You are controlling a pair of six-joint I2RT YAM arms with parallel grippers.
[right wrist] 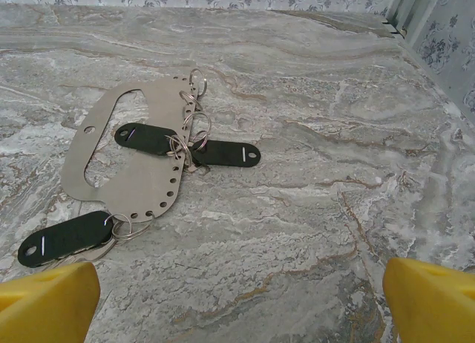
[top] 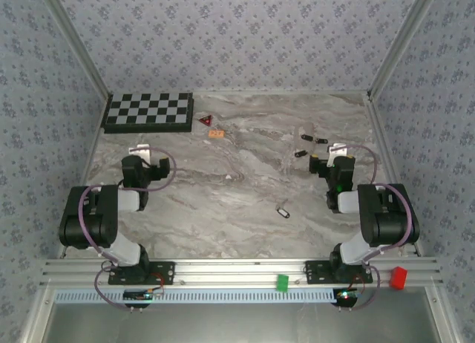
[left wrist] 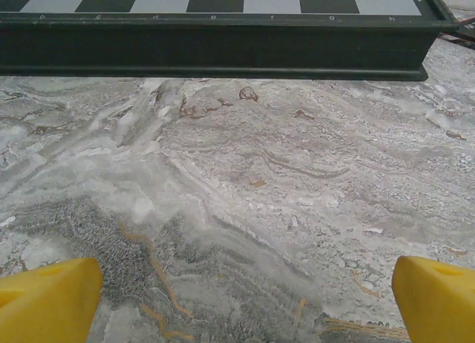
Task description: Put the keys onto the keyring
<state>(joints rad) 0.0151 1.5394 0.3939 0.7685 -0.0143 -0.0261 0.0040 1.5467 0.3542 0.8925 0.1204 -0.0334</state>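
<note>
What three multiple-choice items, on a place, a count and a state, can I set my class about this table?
1. Where is the checkerboard in the top view? A far left corner of the table; B near right corner; C centre.
2. How many black key heads lie in the right wrist view? A one; B three; C six.
3. The right gripper is: A shut on a key; B open and empty; C shut on the checkerboard.
Answers: 1 A, it sits by the far left walls; 2 B, one on the grey plate, one beside it, one nearer; 3 B, its yellow fingers stand wide apart over bare table.
</note>
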